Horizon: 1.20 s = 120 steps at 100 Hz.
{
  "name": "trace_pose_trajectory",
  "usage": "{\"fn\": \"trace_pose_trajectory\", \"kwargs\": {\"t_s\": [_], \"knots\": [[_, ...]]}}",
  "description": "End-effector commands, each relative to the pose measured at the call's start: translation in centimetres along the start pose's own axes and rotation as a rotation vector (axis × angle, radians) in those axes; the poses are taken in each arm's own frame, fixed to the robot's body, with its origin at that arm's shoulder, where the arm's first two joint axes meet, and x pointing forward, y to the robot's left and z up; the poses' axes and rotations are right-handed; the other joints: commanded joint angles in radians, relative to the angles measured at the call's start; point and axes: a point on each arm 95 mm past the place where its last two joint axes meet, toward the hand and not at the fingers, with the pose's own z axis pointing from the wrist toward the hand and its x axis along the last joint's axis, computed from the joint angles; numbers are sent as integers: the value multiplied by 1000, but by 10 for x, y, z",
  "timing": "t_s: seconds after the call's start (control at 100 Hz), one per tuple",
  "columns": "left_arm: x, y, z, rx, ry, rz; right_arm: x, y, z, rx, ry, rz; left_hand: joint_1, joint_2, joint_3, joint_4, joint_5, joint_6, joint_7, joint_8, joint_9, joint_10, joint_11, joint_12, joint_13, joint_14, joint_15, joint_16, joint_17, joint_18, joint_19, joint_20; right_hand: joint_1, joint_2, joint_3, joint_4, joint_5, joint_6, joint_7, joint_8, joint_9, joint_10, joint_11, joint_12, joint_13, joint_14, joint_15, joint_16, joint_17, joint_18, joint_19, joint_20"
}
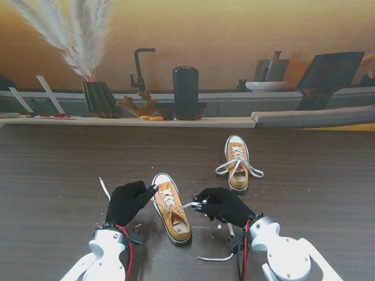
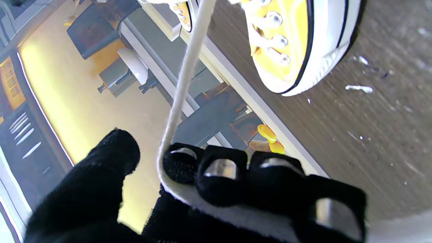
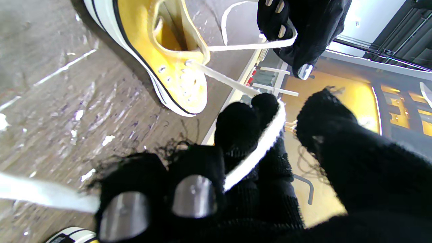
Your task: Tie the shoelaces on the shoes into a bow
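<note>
Yellow canvas sneaker [image 1: 171, 212] is set on the dark wood table [image 1: 51, 173], lower centre of the frame. Its white lace ends [image 1: 188, 206] are gripped by left robot hand [image 1: 127, 202] and right robot hand [image 1: 223, 205], either side. Second yellow sneaker [image 1: 237, 163] is seen upper right, laces tied in a bow.

the stand view is evenly lit and fairly sharp, with soft daylight that casts only faint shadows on the dark table [image 1: 51, 173] and a warm orange glow on the back wall [image 1: 240, 31]. both wrist views are brighter and wide-angle warped at the edges, with blurred near fingers [image 2: 216, 168] and glare washing the yellow background.
</note>
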Motion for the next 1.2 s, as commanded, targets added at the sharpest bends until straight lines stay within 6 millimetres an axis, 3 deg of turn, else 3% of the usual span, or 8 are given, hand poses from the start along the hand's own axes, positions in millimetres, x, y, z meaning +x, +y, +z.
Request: {"fn": "trace_pose_trajectory", "kwargs": {"t_s": [0.0,0.12,0.56,0.67,0.77,0.88,1.02,1.19], "knots": [[3,-8,2,-4,19,34,9,1,0,1,18,2,3,26,-43,-25,-37,-53,-17,21,51,8,41,18,58,-79,96,38,45,-124,219,41,22,-26,43,-37,-27,-21,0,-12,28,-3,27,24,35,-92,73,23,44,-48,245,17],[7,-16,4,-4,36,70,16,2,1,-7,34,3,21,24,-74,-57,-77,-91,-105,-15,51,-12,63,11,58,-98,115,39,49,-166,246,44,5,-24,54,-32,-31,-18,-21,-7,14,-1,40,34,35,-113,104,42,49,-79,292,34],[27,-32,17,12,101,144,40,5,7,-14,63,-18,39,9,-67,-76,-122,-106,-219,-85,49,-65,79,-6,58,-122,120,34,50,-198,254,36,63,-62,88,-53,-43,-26,1,-12,33,-48,116,103,37,-148,124,60,54,-106,296,59],[28,-35,16,-21,105,186,43,5,8,-34,70,-8,90,-71,-34,-104,-263,-115,-490,-387,45,-120,79,-16,59,-154,115,29,51,-224,252,23,76,-65,93,-54,-46,-29,5,-16,33,-43,115,106,37,-144,125,60,54,-103,296,63],[26,-34,13,-60,138,170,45,6,10,-58,80,-3,147,-103,-7,-112,-276,-117,-711,-601,46,-146,82,-19,59,-167,111,28,52,-238,251,16,82,-55,92,-57,-50,-29,10,-19,31,-41,113,108,36,-137,124,59,53,-99,296,63],[24,-31,11,-110,165,113,46,7,13,-68,97,-3,205,-138,50,-121,-279,-112,-804,-692,46,-163,92,-23,60,-179,109,26,52,-242,247,12,88,-52,85,-58,-55,-32,20,-28,27,-41,107,111,36,-124,118,54,50,-84,294,52],[20,-29,10,-249,211,33,49,9,15,-50,116,-15,119,-130,177,-132,-301,-73,-931,-769,45,-169,91,-33,60,-183,101,22,52,-254,237,5,93,-48,84,-57,-59,-35,21,-33,22,-41,102,111,36,-115,110,49,48,-75,284,44],[23,-22,8,-377,227,-12,56,10,20,-40,134,-41,95,-158,186,-159,-341,-24,-1096,-842,20,-186,65,-29,60,-191,58,11,49,-259,189,-26,100,-46,85,-55,-65,-37,23,-33,16,-41,98,111,35,-112,106,46,47,-71,279,40]]}}
